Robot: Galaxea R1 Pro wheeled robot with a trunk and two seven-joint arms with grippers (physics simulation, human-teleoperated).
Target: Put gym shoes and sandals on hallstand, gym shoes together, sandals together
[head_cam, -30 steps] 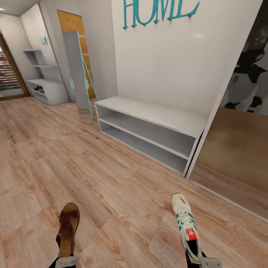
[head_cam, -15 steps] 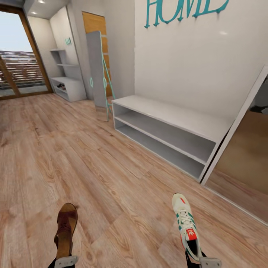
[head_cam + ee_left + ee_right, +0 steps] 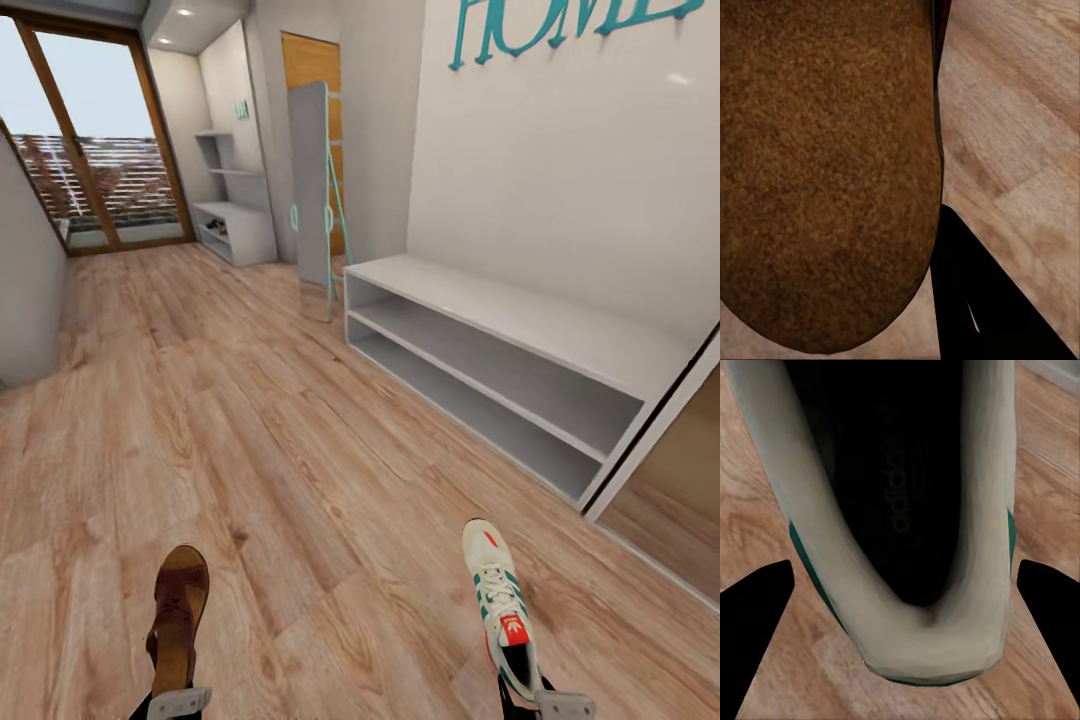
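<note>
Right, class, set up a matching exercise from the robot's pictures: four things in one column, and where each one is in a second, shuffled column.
Things:
1. sandal
2. gym shoe
3. plain white bench
4. hallstand

Places:
A. far end of the corridor, beside the glass door
B. held at the left gripper
C. against the wall under the teal letters
D. held at the right gripper

Pairs: 1-B, 2-D, 3-C, 4-A
</note>
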